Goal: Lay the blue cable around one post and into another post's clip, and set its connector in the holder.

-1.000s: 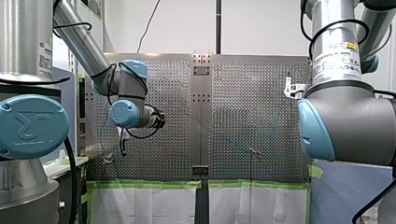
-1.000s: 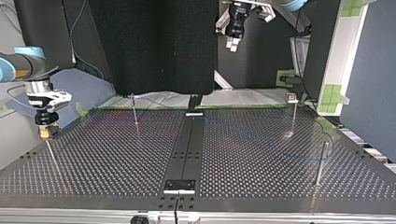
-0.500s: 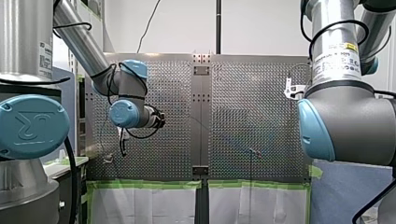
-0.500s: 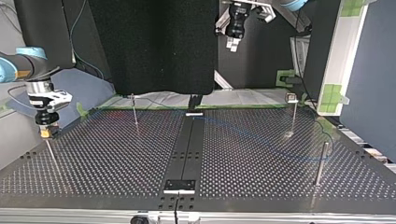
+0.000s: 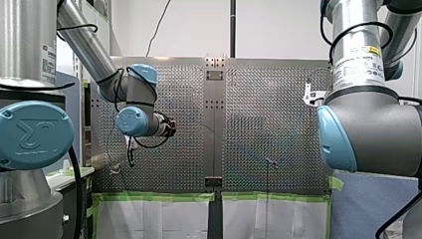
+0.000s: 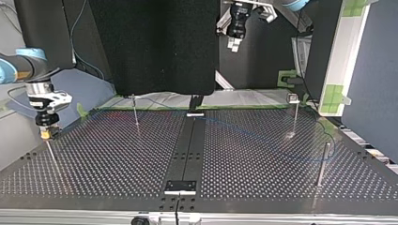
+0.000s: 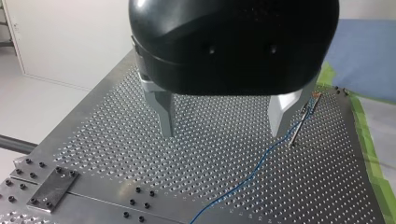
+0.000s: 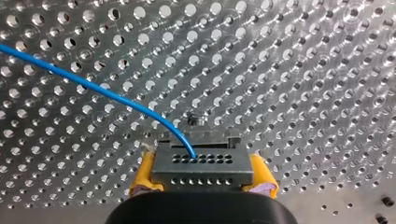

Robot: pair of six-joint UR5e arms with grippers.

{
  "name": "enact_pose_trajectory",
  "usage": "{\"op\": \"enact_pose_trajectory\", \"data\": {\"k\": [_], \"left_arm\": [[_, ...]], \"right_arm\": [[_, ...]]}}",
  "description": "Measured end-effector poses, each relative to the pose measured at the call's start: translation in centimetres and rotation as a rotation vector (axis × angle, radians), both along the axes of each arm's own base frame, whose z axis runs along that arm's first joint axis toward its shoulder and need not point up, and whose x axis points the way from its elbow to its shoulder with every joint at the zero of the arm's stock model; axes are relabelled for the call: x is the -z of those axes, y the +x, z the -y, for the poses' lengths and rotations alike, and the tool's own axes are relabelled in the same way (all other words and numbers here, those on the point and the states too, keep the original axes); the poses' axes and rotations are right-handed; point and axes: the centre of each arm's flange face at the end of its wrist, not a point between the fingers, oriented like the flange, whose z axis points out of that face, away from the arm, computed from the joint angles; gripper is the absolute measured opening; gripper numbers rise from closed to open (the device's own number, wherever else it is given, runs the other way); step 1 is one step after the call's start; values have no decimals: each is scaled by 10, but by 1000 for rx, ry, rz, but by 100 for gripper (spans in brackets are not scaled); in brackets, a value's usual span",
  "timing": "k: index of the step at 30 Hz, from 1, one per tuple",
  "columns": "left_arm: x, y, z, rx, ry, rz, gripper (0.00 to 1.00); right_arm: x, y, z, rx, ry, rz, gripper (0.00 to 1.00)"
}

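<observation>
In the right wrist view, my right gripper [image 8: 203,179] is shut on a grey multi-hole connector [image 8: 203,165], held between its yellow pads [image 8: 144,175]. The blue cable [image 8: 102,93] leaves the connector and curves away over the perforated plate. At the top view's left, this gripper [image 6: 45,133] hangs just above a thin post [image 6: 51,157]. My left gripper [image 7: 222,128] is open and empty, high above the plate. Below it the cable [image 7: 243,182] lies on the plate near a clip post [image 7: 303,116]. The top view shows that gripper [image 6: 233,44] far back.
Three more posts stand on the plate: one at back left [image 6: 135,112], a clip-topped one at back right [image 6: 294,115], and a plain one at right [image 6: 322,164]. A dark centre strip [image 6: 187,150] runs down the middle. Green tape [image 5: 159,197] lines the plate's edge.
My right gripper has shifted only very slightly with the connector. My left arm has not moved.
</observation>
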Motion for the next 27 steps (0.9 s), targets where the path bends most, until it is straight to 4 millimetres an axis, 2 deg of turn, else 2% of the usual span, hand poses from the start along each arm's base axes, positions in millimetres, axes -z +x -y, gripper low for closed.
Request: {"op": "enact_pose_trajectory", "data": {"k": [27], "left_arm": [[0,1,-1,-2,3,0,100]], "right_arm": [[6,-1,3,-25,-4,-19,0]]}}
